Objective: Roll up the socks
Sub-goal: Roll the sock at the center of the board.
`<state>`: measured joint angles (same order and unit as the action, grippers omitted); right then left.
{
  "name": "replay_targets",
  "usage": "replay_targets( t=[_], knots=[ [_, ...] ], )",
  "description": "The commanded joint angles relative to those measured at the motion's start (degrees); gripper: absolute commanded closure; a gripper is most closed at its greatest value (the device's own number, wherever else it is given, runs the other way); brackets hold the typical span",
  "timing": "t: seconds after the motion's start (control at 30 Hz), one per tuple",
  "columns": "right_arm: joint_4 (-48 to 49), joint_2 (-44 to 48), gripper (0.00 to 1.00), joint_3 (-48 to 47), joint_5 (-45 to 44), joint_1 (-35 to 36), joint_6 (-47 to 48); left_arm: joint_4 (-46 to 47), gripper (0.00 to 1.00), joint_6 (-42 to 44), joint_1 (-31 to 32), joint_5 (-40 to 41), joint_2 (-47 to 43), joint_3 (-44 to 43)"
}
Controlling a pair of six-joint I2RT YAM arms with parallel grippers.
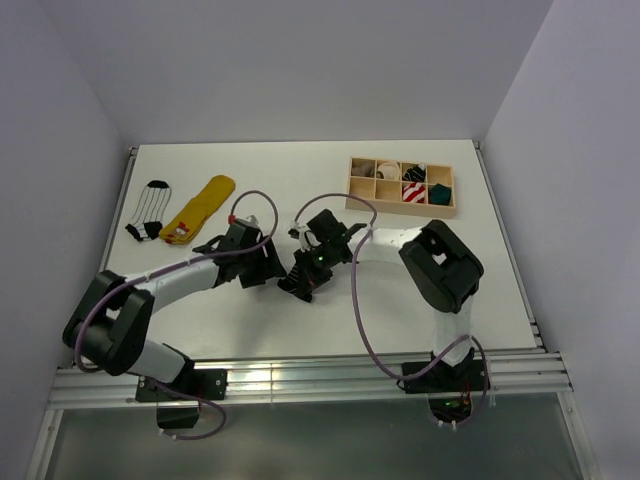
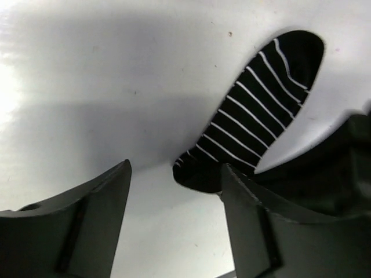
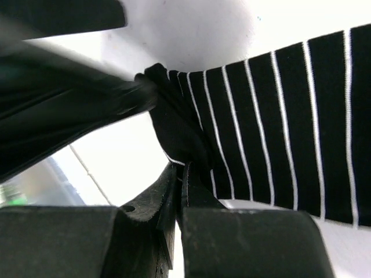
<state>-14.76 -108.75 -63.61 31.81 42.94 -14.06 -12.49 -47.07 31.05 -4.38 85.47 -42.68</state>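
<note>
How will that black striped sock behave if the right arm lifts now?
Probably floppy: the black striped sock bunches where the right fingers pinch it. Likely light and thin, lying flat on the table; it should drape, not roll.

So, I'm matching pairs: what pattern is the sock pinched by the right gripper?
The sock is black with thin white stripes, clearest in the right wrist view.
</note>
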Motion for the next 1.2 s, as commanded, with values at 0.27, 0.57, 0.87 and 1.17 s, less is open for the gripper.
replay_targets(
  t=[0.27, 0.57, 0.87, 1.17],
  knots=[
    [14.58, -6.30, 1.00, 4.37, 26.80, -7.87, -16.76, 7.65, 0.31, -7.51, 0.42, -2.82, -11.65, 9.63],
    [28.73, -10.16, 1.00, 9.82, 29.79, -12.08, -26.53, 11.61, 0.40, -9.18, 2.88, -4.67, -6.12, 10.16],
    [38.58, -14.21, 1.00, 13.96, 31.29, -14.98, -33.40, 11.96, 0.48, -9.27, 4.28, -4.58, -0.58, 7.87],
    [34.90, -14.74, 1.00, 13.79, 29.63, -15.52, -29.89, 13.02, 0.63, -9.62, 4.46, -2.65, 4.43, 6.12]
  ],
)
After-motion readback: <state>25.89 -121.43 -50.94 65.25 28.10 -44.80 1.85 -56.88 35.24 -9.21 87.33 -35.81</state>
